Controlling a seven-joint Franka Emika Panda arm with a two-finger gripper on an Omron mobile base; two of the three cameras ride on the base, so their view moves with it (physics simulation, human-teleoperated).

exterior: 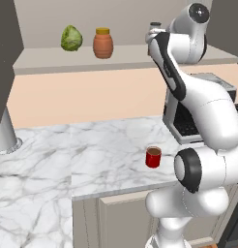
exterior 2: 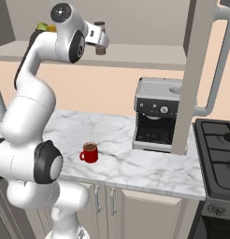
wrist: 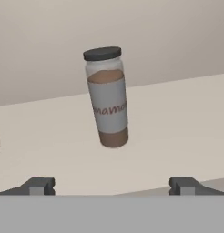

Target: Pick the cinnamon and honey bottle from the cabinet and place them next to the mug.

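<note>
Honey bottle stood upright on cabinet shelf, left of the cinnamon. Cinnamon stood w/ long axis vertical, cap up, appearing tilted in hand view; label partly readable, "nnamo". Hand spread wide, empty, just before it. Mug upright on worktop below.

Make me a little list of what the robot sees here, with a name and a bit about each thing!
cinnamon: upright on the cabinet shelf, straight ahead of the tool
tool: open, holding nothing, not touching the cinnamon
honey bottle: on the same shelf, beside the cabbage
mug: red, on the marble counter below the shelf
coffee machine: on the counter, off to the mug's right
task so far: neither item picked up yet
</note>
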